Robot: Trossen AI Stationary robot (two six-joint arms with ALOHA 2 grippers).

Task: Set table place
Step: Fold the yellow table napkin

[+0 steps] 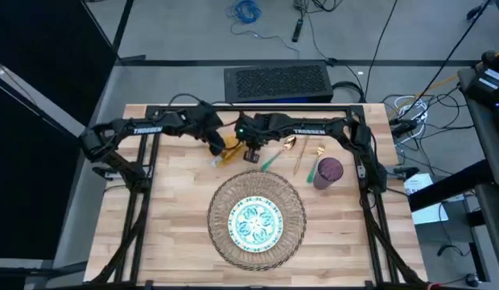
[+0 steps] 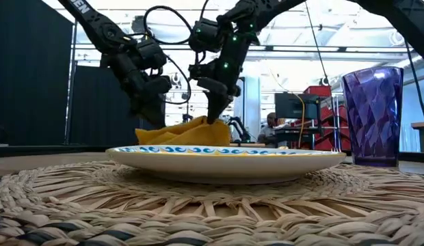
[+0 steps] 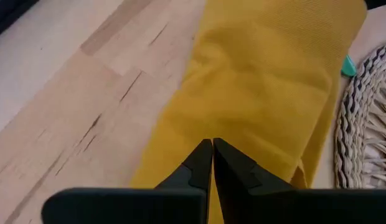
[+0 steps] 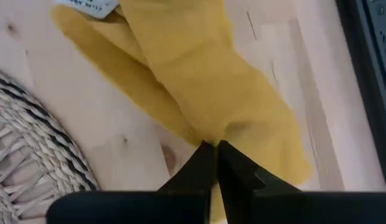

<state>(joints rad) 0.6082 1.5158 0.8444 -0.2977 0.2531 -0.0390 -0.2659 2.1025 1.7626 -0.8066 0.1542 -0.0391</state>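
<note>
Just above centre of the high view, my left gripper [image 1: 215,143] and right gripper [image 1: 251,153] both pinch the napkin [image 1: 230,149], fingers closed, behind the mat [image 1: 294,211]. Uneven pulling could slip one corner loose.

Plate [image 1: 254,223] on mat [image 1: 291,201], centred.
</note>
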